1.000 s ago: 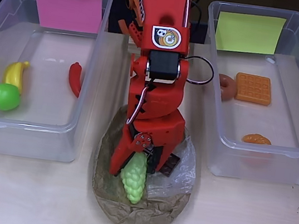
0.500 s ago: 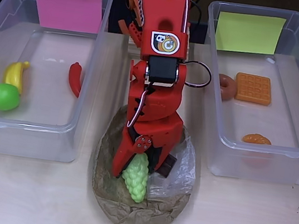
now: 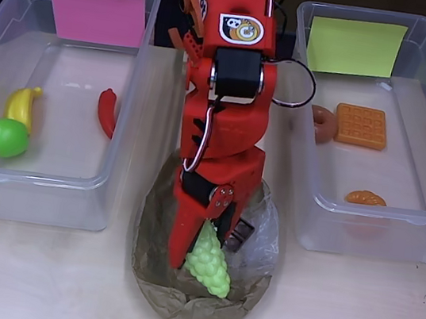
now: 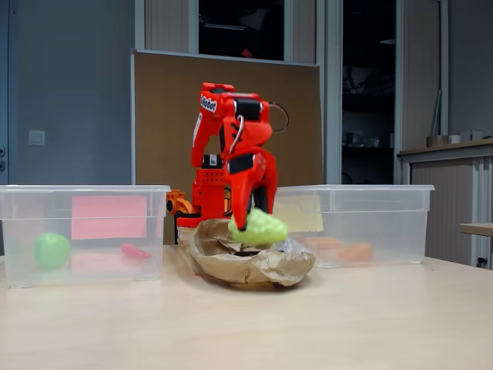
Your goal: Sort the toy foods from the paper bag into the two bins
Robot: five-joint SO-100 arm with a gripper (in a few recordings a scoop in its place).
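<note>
Right of your jaws: pink-card bin [image 3: 37, 181] w/ banana [image 3: 21, 106], apple [image 3: 8, 137], chili [image 3: 107, 112]. Between the jaws, clamped: grapes [image 3: 210, 260], lifted just above paper bag [image 3: 190, 312]. Left: yellow-green-card bin [image 3: 363, 230] w/ donut [image 3: 324, 124], waffle [image 3: 361, 125], roll [image 3: 365, 198].

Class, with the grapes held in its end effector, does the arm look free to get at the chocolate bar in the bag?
Probably not yet: the end effector is shut on the grapes, and it sits right beside the chocolate bar in the paper bag.
</note>
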